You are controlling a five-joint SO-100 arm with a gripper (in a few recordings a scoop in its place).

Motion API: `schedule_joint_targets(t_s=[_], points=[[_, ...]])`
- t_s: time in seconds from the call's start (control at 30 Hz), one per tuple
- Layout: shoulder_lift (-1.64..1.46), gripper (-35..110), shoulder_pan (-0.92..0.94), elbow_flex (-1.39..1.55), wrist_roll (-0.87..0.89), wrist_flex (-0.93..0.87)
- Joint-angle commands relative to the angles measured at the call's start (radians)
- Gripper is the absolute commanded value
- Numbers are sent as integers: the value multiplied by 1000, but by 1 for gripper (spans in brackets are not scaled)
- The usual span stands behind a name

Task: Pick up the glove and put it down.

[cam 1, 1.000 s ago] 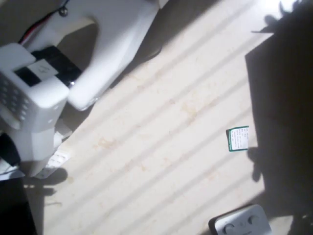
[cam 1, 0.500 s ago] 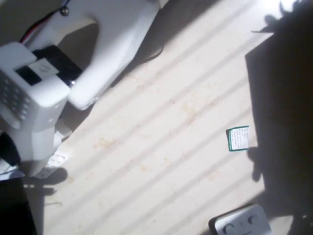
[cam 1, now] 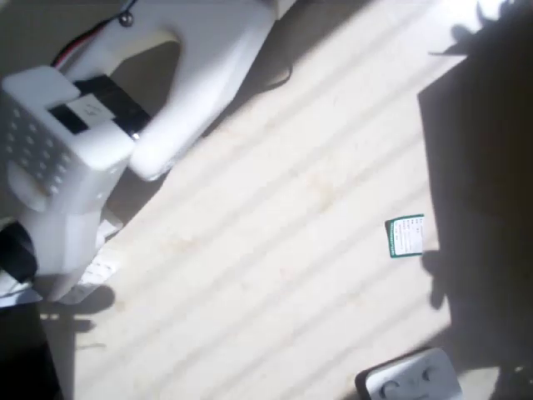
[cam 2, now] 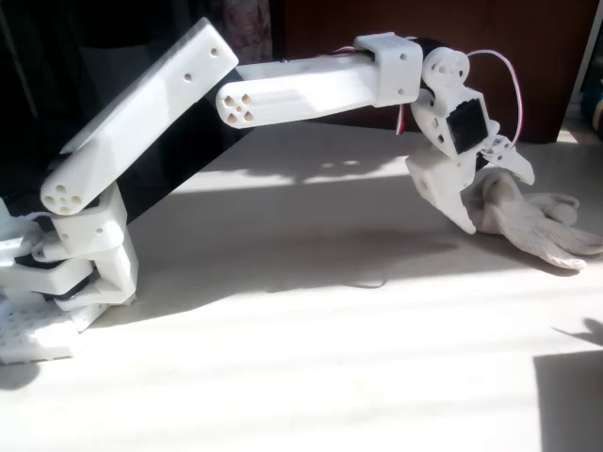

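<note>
The white gripper [cam 2: 480, 193] was open at the cream glove [cam 2: 532, 221], which lay on the table [cam 2: 301, 358], so clasping, lifting and putting down remained.

No words, numbers or brand names can be read in either view. The small green-and-white card [cam 1: 405, 236] at about four o'clock on the table [cam 1: 275, 250] in the overhead view carries lines of print, too small and blurred to make out.
</note>
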State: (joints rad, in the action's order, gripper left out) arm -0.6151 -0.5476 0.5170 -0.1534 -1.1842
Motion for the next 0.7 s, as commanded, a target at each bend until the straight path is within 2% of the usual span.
schedule_joint_targets(t_s=[0.0,0.67], points=[[-6,35,-5,-37,11,29],[5,35,31,-35,5,86]])
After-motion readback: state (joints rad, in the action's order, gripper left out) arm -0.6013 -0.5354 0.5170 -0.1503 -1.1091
